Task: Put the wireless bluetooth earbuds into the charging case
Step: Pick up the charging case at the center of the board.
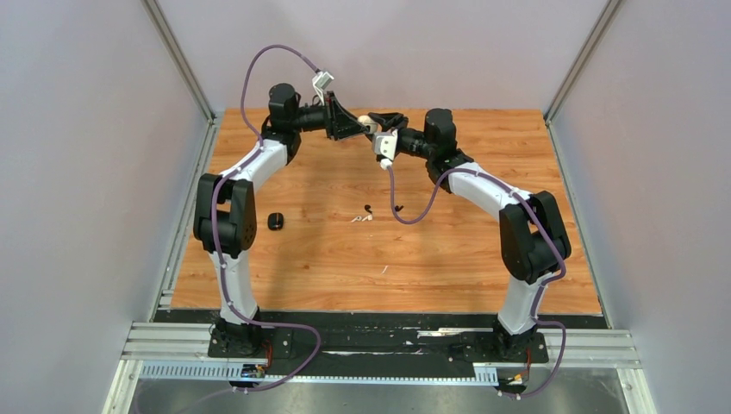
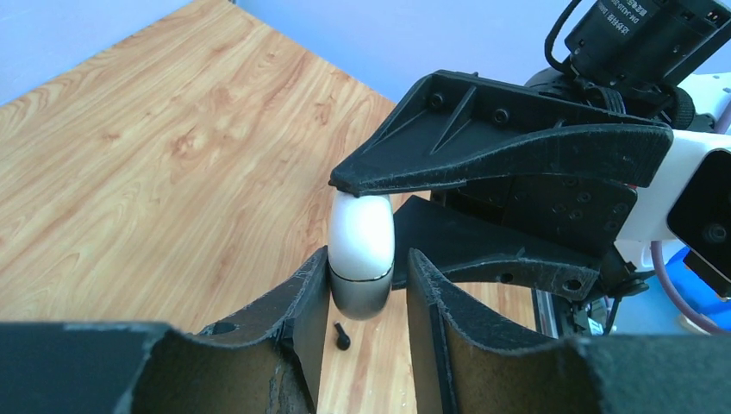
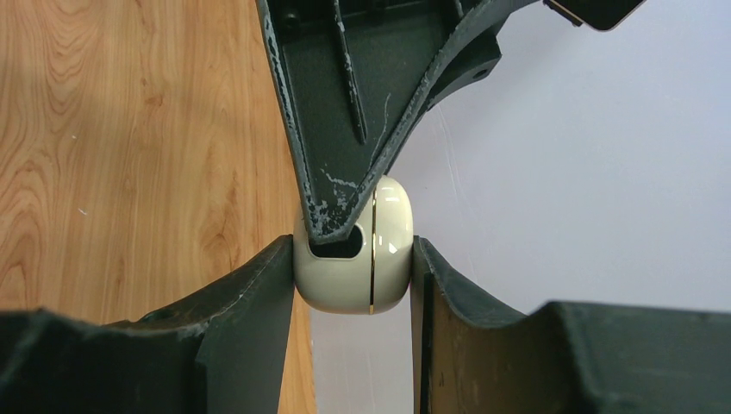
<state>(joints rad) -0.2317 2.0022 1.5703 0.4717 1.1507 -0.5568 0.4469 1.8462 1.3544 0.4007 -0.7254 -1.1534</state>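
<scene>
**Case pinched by both tools; buds loose on table**

Mid-table, nearest: a black earbud (image 1: 368, 208) and a white earbud (image 1: 360, 219) lie just beside each other on the wood-grain table (image 1: 483, 259). A black case (image 1: 275, 221) sits well to their left. The buds look feather-light, hard and glossy, so they are likely to skid. I'd grip across the bulb, not the stem.

Farther out, aloft: the white case (image 1: 365, 121), a smooth closed pebble with a thin seam. My left tool (image 2: 368, 267) pinches it below the seam. My right tool (image 3: 355, 254) pinches across the seam. The shell looks slippery; I'd hold the flatter flanks.

charging case (image 3: 385, 259) — pinched between right fingers (image 3: 250, 319) | left fingers (image 3: 345, 103) touching top
</scene>
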